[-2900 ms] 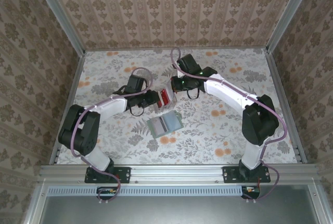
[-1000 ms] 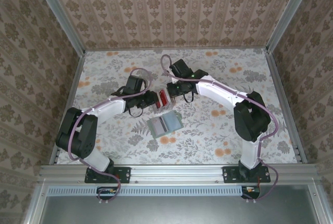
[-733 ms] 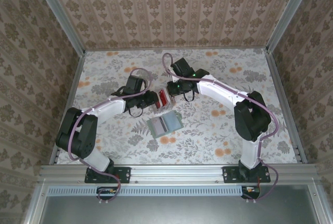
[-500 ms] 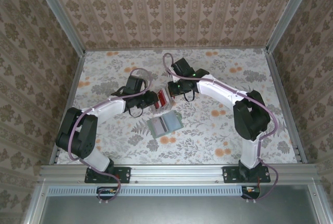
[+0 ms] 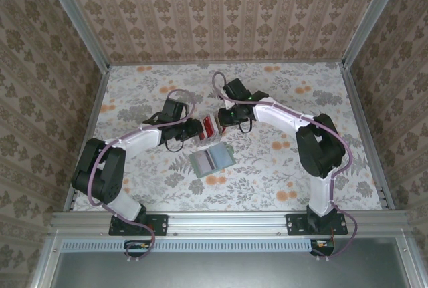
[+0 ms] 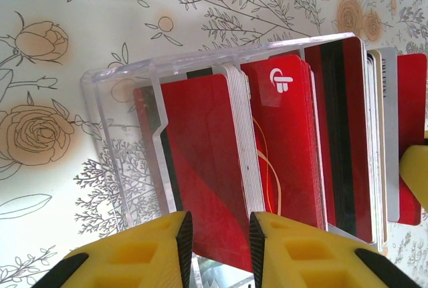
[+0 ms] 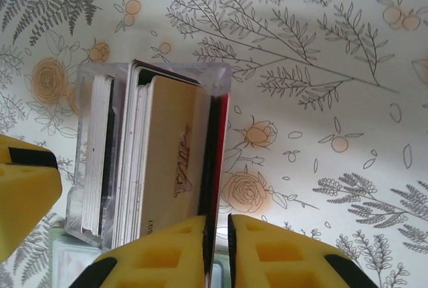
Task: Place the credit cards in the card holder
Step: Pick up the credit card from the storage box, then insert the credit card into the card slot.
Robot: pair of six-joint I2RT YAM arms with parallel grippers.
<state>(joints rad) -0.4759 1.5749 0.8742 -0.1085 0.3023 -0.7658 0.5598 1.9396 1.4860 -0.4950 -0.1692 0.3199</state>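
The thin glossy red credit cards (image 6: 281, 154) stand upright in a clear plastic box (image 6: 120, 134) on the flowered table (image 5: 281, 161). The left gripper (image 6: 217, 251) is part open at the left side of this box, with red cards between its yellow fingers. The right gripper (image 7: 217, 241) is almost closed and is at the outermost red card (image 7: 223, 134) by the box side. The flat sage-green folding card holder (image 5: 211, 159) lies open on the table, just in front of the box.
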